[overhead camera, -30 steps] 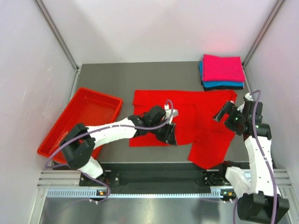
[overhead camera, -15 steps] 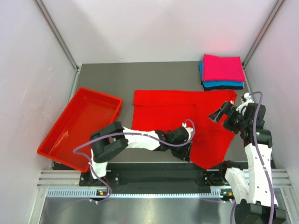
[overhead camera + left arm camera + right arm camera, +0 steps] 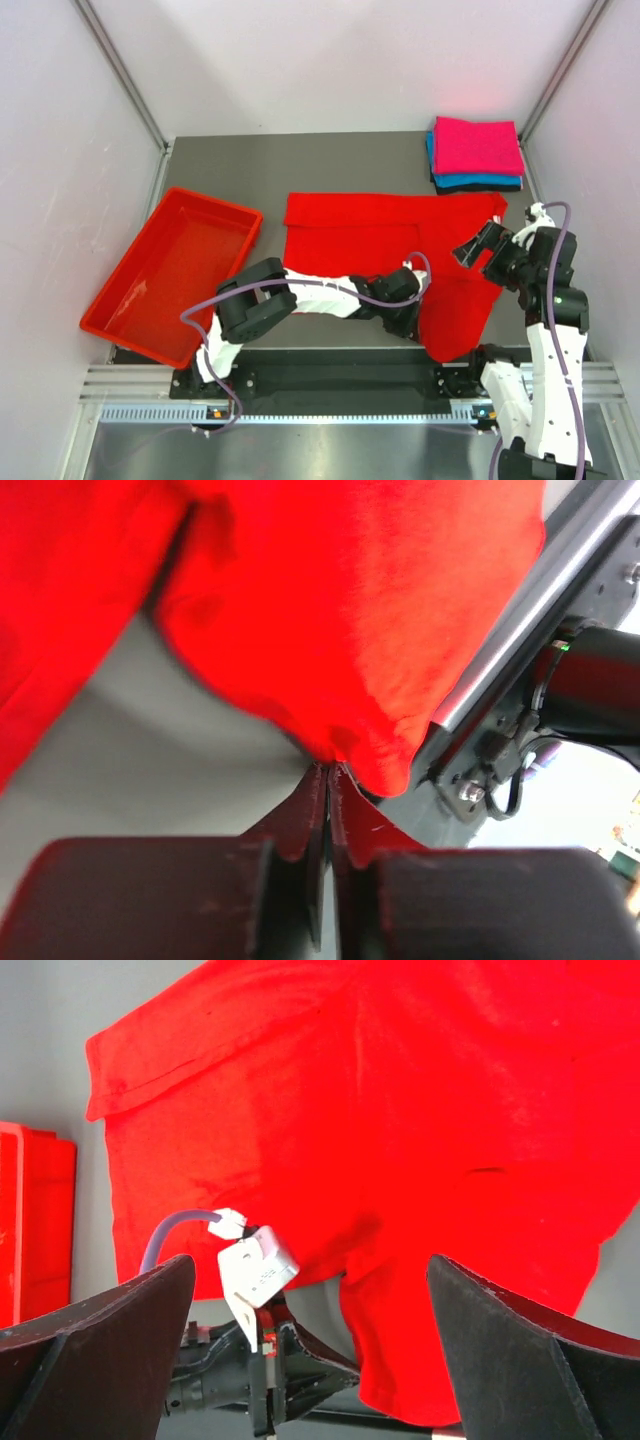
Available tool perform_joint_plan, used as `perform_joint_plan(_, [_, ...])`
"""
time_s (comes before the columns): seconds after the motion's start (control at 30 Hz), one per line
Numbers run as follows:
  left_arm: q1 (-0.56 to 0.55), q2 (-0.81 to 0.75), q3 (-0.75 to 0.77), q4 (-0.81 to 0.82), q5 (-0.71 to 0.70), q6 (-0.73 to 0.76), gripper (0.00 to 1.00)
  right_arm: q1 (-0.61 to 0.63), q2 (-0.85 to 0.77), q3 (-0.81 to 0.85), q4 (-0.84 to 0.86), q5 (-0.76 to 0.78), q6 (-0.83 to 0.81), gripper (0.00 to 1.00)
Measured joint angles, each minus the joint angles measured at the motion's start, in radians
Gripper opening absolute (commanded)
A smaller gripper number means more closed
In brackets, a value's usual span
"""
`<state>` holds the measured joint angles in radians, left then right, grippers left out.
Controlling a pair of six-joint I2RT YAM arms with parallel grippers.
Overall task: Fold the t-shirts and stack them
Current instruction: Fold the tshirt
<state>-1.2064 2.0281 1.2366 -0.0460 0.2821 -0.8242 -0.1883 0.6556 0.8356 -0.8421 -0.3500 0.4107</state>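
Observation:
The red t-shirt lies spread on the grey table, its right part hanging down to the front edge. My left gripper reaches under its lower edge; in the left wrist view the jaws are pressed together with a fold of the red t-shirt pinched at their tips. My right gripper hovers open above the shirt's right side, and its wrist view shows the red t-shirt between wide black fingers. Folded pink, teal and black t-shirts are stacked at the back right.
A red plastic tray sits tilted at the table's left edge, and its corner shows in the right wrist view. The metal front rail runs just beyond the pinched cloth. The left arm's white camera sits below the right gripper.
The left arm swept right along the shirt's lower edge and its jaws closed on the cloth. The right gripper shifted slightly and stays open.

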Motion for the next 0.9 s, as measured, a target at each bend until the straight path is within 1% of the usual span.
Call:
perform_joint_plan(0.1, [0.007, 0.016, 0.030, 0.001, 0.051, -0.022, 0.00, 0.000, -0.005, 0.004, -0.014, 0.025, -0.001, 0.98])
perform_joint_plan(0.2, [0.039, 0.016, 0.041, 0.061, 0.124, -0.090, 0.00, 0.000, -0.012, 0.003, -0.031, 0.069, -0.006, 0.91])
perform_joint_plan(0.23, [0.059, 0.016, 0.044, 0.091, 0.146, -0.119, 0.00, 0.000, -0.012, 0.002, -0.037, 0.084, -0.010, 0.88])
perform_joint_plan(0.3, [0.110, 0.016, 0.055, 0.137, 0.186, -0.171, 0.00, 0.000, -0.004, -0.005, -0.041, 0.100, -0.024, 0.84])
perform_joint_plan(0.33, [0.138, 0.017, 0.064, 0.158, 0.201, -0.191, 0.00, 0.000, 0.006, -0.013, -0.043, 0.105, -0.031, 0.78])
perform_joint_plan(0.43, [0.217, 0.024, 0.092, 0.244, 0.241, -0.261, 0.00, 0.002, 0.036, -0.055, -0.042, 0.114, -0.045, 0.69])
perform_joint_plan(0.6, [0.320, 0.070, 0.116, 0.402, 0.286, -0.365, 0.00, 0.037, 0.050, -0.105, -0.046, 0.152, -0.041, 0.65])
perform_joint_plan(0.73, [0.356, 0.131, 0.127, 0.475, 0.314, -0.430, 0.00, 0.106, 0.047, -0.109, -0.045, 0.201, -0.012, 0.66])
perform_joint_plan(0.83, [0.371, 0.178, 0.138, 0.518, 0.337, -0.471, 0.00, 0.134, 0.047, -0.134, -0.033, 0.230, 0.052, 0.72])
perform_joint_plan(0.9, [0.381, 0.203, 0.140, 0.549, 0.351, -0.497, 0.00, 0.135, 0.045, -0.196, 0.006, 0.229, 0.130, 0.72])
